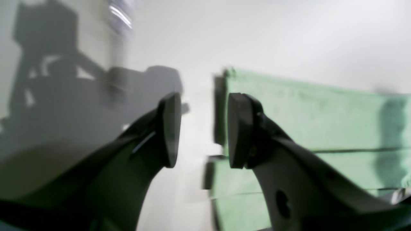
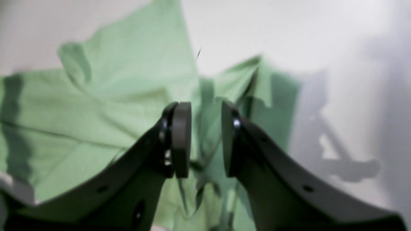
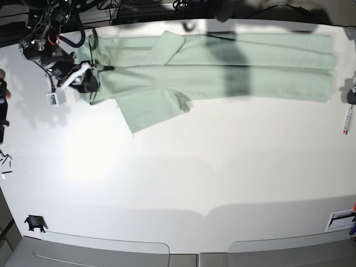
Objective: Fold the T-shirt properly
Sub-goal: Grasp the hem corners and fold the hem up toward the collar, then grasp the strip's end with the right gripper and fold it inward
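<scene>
The T-shirt (image 3: pixel 222 61), pale green, lies as a long folded band along the table's far edge, one sleeve (image 3: pixel 153 105) flaring toward the front. In the left wrist view my left gripper (image 1: pixel 205 128) is open over bare table, just beside the straight layered end of the T-shirt (image 1: pixel 321 115), with nothing between its fingers. My right gripper (image 2: pixel 205 138) is open above the crumpled end of the T-shirt (image 2: pixel 112 106), and rumpled cloth shows through the gap. In the base view the right gripper (image 3: pixel 90 83) sits at the shirt's left end.
A red pen (image 3: pixel 347 119) lies near the right table edge. Small black parts (image 3: pixel 5 158) are scattered at the left edge, with a black piece (image 3: pixel 34 222) at the front left. Cables (image 3: pixel 50 16) crowd the back left corner.
</scene>
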`<state>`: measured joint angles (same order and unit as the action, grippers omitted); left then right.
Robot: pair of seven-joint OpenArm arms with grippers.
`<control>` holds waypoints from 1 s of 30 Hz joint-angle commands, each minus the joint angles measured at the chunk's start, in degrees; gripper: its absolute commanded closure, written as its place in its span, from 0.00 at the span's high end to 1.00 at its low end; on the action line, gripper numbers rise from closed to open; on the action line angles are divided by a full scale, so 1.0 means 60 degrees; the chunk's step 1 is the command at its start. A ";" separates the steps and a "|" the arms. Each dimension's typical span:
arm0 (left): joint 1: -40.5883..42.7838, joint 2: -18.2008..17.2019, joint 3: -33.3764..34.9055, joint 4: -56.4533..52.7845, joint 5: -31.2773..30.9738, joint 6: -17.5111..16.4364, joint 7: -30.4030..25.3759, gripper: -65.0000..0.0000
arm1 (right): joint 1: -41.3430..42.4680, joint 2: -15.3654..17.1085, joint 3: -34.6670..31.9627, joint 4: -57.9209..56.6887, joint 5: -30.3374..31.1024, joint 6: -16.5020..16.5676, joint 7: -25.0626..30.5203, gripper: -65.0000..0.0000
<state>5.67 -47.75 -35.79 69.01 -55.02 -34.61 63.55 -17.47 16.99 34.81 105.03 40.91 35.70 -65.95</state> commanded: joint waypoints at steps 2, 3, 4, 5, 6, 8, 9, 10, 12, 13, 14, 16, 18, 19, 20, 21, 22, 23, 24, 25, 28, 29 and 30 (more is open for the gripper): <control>-0.0127 -0.0841 -0.0102 0.0186 -0.0357 -0.0026 -0.0550 0.34 | 0.0055 0.0157 0.0408 0.0648 0.0226 0.0011 0.0226 0.23; -0.0131 -0.1086 -0.0102 0.0186 -0.0386 -0.0026 -0.0790 0.34 | 0.0055 0.0157 0.0576 0.0882 0.0226 0.0011 0.0321 0.23; -0.0149 -0.1290 -0.0102 0.0186 -0.0382 -0.0026 -0.1042 0.34 | 0.0055 0.0157 0.0725 0.1075 0.0226 0.0011 0.0455 0.23; -0.0182 -0.1439 -0.0102 0.0186 -0.0386 -0.0026 -0.1264 0.34 | 0.0055 0.0157 0.0860 0.1228 0.0219 0.0011 0.0608 0.23; -0.0182 -0.1555 -0.0102 0.0186 -0.0390 -0.0022 -0.1472 0.34 | 0.0058 0.0157 0.0958 0.1319 0.0219 0.0011 0.0772 0.23; -0.0208 -0.1625 -0.0102 0.0186 -0.0382 -0.0022 -0.1734 0.34 | 0.0117 0.0149 0.1056 0.1348 0.0211 0.0011 0.0998 0.23; -0.0204 -0.1614 -0.0102 0.0186 -0.0379 -0.0022 -0.1800 0.34 | 0.0168 0.0131 0.1056 0.1348 0.0208 0.0011 0.1045 0.23; -0.0204 -0.1559 -0.0102 0.0186 -0.0382 -0.0022 -0.1818 0.34 | 0.0255 0.0098 0.1056 0.1348 0.0211 0.0011 0.1067 0.23; -0.0204 -0.1413 -0.0102 0.0186 -0.0379 -0.0022 -0.1818 0.34 | 0.0441 -0.0033 0.1053 0.1344 0.0211 0.0018 0.1180 0.23; -0.0200 -0.1326 -0.0102 0.0186 -0.0375 -0.0022 -0.1818 0.34 | 0.0539 -0.0102 0.1053 0.1330 0.0211 0.0022 0.1264 0.23; -0.0200 -0.1217 -0.0102 0.0186 -0.0364 -0.0022 -0.1821 0.34 | 0.0641 -0.0204 0.1053 0.1322 0.0197 0.0025 0.1421 0.23; -0.0200 -0.0994 -0.0102 0.0182 -0.0350 -0.0026 -0.1825 0.34 | 0.0831 -0.0466 0.1045 0.1322 -0.0062 0.0025 0.1829 0.23; -0.0200 -0.0787 -0.0102 0.0182 -0.0346 -0.0026 -0.1821 0.34 | 0.1027 -0.0699 0.0940 0.1290 -0.0608 0.0022 0.2226 0.26; -0.0197 -0.0703 -0.0102 0.0182 -0.0350 -0.0026 -0.1825 0.34 | 0.1104 -0.0772 0.0838 0.1231 -0.0922 0.0022 0.2368 0.30; -0.0200 -0.0608 -0.0102 0.0182 -0.0350 -0.0026 -0.1825 0.34 | 0.1177 -0.0790 0.0681 0.1111 -0.1184 0.0025 0.2470 0.36; -0.0197 -0.0539 -0.0102 0.0182 -0.0350 -0.0026 -0.1825 0.34 | 0.1235 -0.0787 0.0495 0.0929 -0.1399 0.0022 0.2601 0.42; -0.0200 -0.0474 -0.0102 0.0182 -0.0346 -0.0029 -0.1825 0.34 | 0.1282 -0.0769 0.0280 0.0688 -0.1563 0.0015 0.2754 0.48; -0.0200 -0.0430 -0.0102 0.0182 -0.0346 -0.0029 -0.1825 0.34 | 0.1344 -0.0769 0.0047 0.0412 -0.1698 0.0011 0.2892 0.52; -0.0178 -0.0415 -0.0102 0.0182 -0.0346 -0.0029 -0.1825 0.34 | 0.1424 -0.0769 -0.0189 0.0113 -0.1840 -0.0007 0.3064 0.55; -0.0178 -0.0408 -0.0102 0.0182 -0.0346 -0.0029 -0.1825 0.34 | 0.1526 -0.0769 -0.0433 -0.0226 -0.1963 -0.0040 0.3198 0.56; -0.0178 -0.0408 -0.0102 0.0182 -0.0346 -0.0029 -0.1825 0.34 | 0.2033 -0.0772 -0.1122 -0.1424 -0.2463 -0.0138 0.3617 0.56; -0.0178 -0.0404 -0.0102 0.0182 -0.0346 -0.0029 -0.1825 0.34 | 0.2248 -0.0772 -0.1322 -0.1861 -0.2590 -0.0164 0.3745 0.56; -0.0178 -0.0404 -0.0102 0.0182 -0.0346 -0.0029 -0.1825 0.34 | 0.2488 -0.0769 -0.1508 -0.2320 -0.2616 -0.0197 0.3785 0.56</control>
<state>5.19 -48.29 -35.79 69.28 -56.10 -34.57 53.93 -3.29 11.60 25.50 89.80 24.25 34.41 -44.69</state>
